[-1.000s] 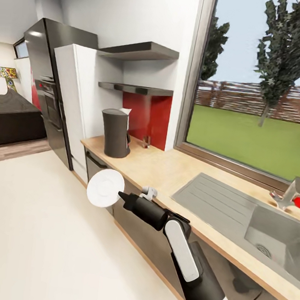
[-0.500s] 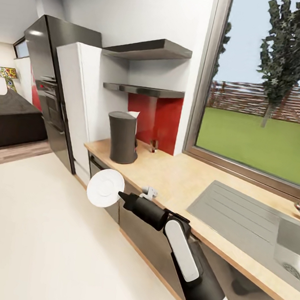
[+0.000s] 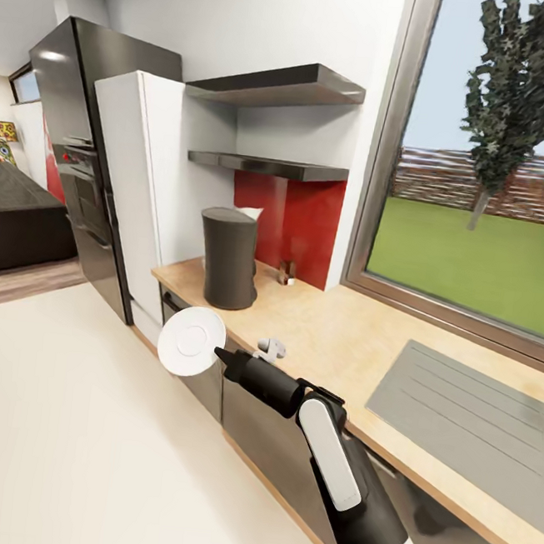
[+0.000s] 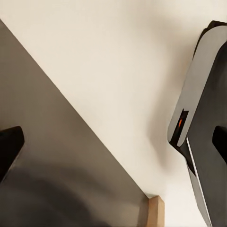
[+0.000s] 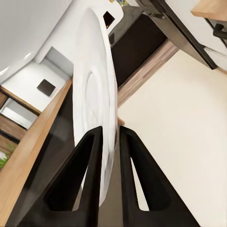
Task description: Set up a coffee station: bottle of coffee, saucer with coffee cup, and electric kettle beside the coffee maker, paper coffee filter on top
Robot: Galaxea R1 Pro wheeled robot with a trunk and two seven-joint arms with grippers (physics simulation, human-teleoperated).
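While the right gripper [image 5: 109,142] pinches the saucer [image 3: 191,341] by its rim, the round white dish with a raised centre ring stands on edge, off the countertop [image 3: 340,338], below the dark coffee maker [image 3: 230,257]. Left gripper's fingers [image 4: 9,149] look spread, holding nothing.

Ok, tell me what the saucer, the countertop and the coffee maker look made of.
Saucer: plain white, smooth and evenly matte, likely glazed ceramic, though the render leaves it open. Countertop: pale wood with faint grain, satin finish. Coffee maker: dark grey, matte casing, probably plastic.
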